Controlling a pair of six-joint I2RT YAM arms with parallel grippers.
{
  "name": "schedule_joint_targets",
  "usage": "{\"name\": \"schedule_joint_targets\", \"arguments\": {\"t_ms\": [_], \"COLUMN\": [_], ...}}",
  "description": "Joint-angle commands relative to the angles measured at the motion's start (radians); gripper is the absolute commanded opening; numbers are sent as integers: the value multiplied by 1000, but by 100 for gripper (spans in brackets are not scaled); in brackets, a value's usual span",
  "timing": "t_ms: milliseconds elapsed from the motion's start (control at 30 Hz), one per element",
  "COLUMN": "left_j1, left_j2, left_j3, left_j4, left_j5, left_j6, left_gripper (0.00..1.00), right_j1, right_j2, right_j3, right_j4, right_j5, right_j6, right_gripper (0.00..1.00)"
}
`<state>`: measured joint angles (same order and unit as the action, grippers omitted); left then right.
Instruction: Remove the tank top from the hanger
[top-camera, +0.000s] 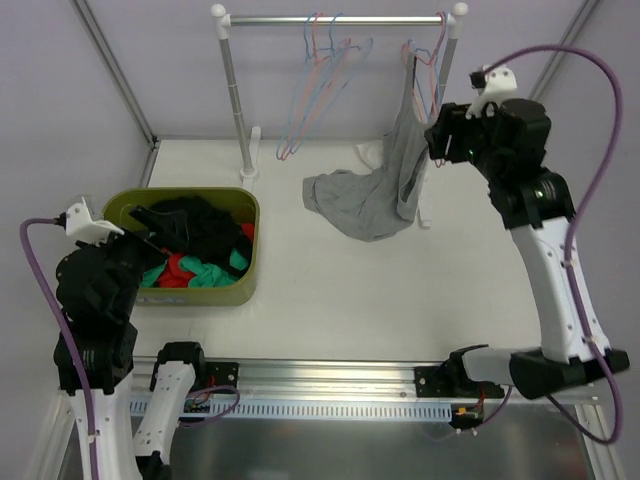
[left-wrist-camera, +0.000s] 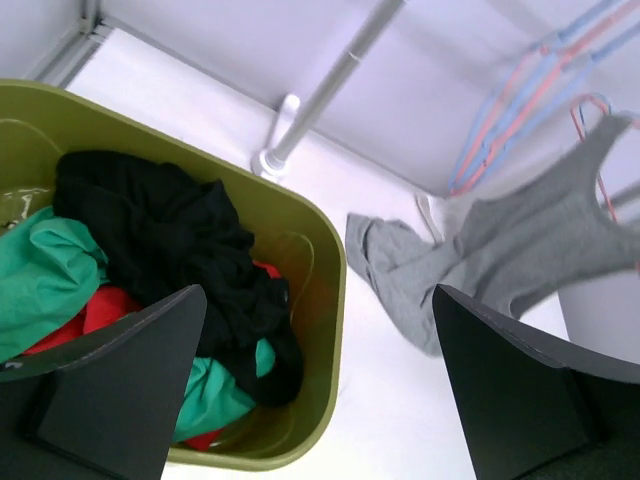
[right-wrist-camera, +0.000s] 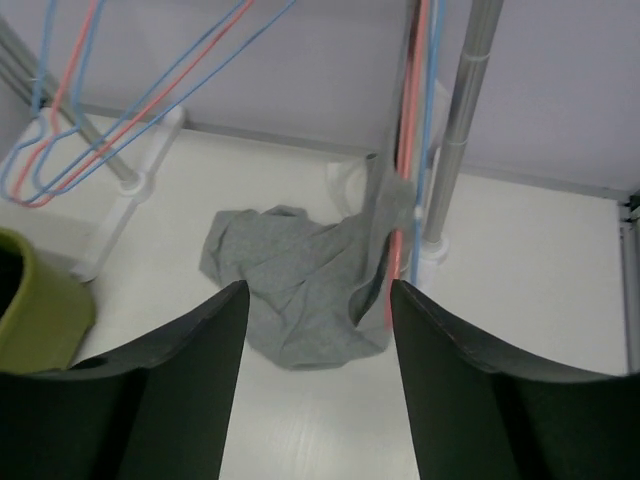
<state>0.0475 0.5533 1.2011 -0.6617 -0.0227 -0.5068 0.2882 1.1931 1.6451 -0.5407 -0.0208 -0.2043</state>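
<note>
A grey tank top (top-camera: 372, 196) hangs by one strap from a red and blue hanger (top-camera: 432, 50) at the right end of the rail; its body slumps onto the table. It also shows in the left wrist view (left-wrist-camera: 520, 250) and the right wrist view (right-wrist-camera: 300, 285). My right gripper (top-camera: 437, 146) is open and empty, raised close beside the hanging strap; the hanger wire (right-wrist-camera: 408, 150) shows just beyond its jaws. My left gripper (top-camera: 150, 240) is open and empty, over the near left side of the green bin (top-camera: 251, 262).
The green bin (left-wrist-camera: 325, 300) holds black, teal and red clothes (top-camera: 195, 245). Empty red and blue hangers (top-camera: 322, 80) hang mid-rail. The rack's left post (top-camera: 237, 95) and right post (right-wrist-camera: 455, 130) stand on the white table.
</note>
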Motion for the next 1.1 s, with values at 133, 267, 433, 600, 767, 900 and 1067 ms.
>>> {"name": "schedule_joint_targets", "arguments": {"t_ms": [133, 267, 433, 600, 767, 900, 1067], "left_j1": [6, 5, 6, 3, 3, 2, 2], "left_j2": [-102, -128, -119, -119, -122, -124, -122], "left_j3": [-169, -228, -267, -276, -268, -275, -285], "left_j4": [-18, -16, -13, -12, -10, -10, -10], "left_j5": [101, 72, 55, 50, 63, 70, 75], "left_j6": [149, 148, 139, 140, 139, 139, 134], "left_gripper": [99, 99, 99, 98, 99, 99, 99], "right_j1": [-24, -26, -27, -27, -34, -43, -44], "right_j2": [365, 468, 522, 530, 554, 582, 602], "right_j3": [326, 436, 444, 435, 446, 467, 472], "right_j4": [-21, -21, -19, -16, 7, 24, 41], "right_j5": [119, 114, 154, 148, 99, 93, 68], "right_j6": [-158, -196, -214, -218, -188, -152, -89], "right_gripper": [61, 59, 58, 58, 24, 19, 18]}}
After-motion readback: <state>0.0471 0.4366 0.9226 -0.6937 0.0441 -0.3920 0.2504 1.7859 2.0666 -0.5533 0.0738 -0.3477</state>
